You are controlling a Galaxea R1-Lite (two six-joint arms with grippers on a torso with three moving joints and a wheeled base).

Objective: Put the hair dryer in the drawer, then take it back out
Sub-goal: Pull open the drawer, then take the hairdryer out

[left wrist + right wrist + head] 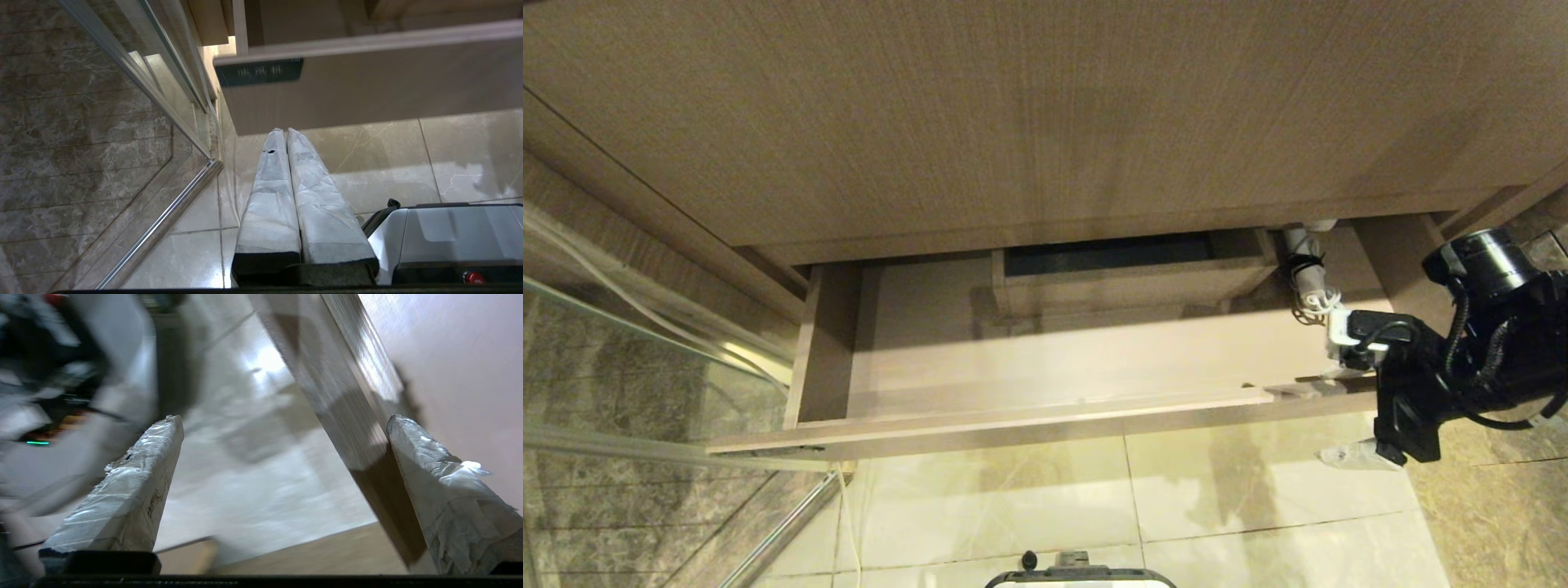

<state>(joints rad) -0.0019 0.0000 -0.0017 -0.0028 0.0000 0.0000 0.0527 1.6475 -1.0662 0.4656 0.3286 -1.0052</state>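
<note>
The drawer (1013, 423) stands pulled out under the cabinet, its pale floor bare in the middle. The white hair dryer (1305, 273) lies in the drawer's back right corner, only its handle and bundled cord with a black tie showing; the barrel is hidden under the cabinet. My right gripper (1339, 420) hangs at the drawer's right front corner, open and holding nothing. In the right wrist view the right gripper (284, 420) straddles the drawer front's edge (347, 396), which runs close to one finger. My left gripper (282, 132) is shut and empty, low in front of the drawer front (367, 81).
A tall wood-grain panel (1045, 122) overhangs the drawer. A boxed cut-out (1127, 278) sits at the drawer's back middle. A glass shower screen (645, 367) with a metal rail bounds the left side. Pale floor tiles (1217, 506) lie below, and my base (1078, 576) shows at the bottom.
</note>
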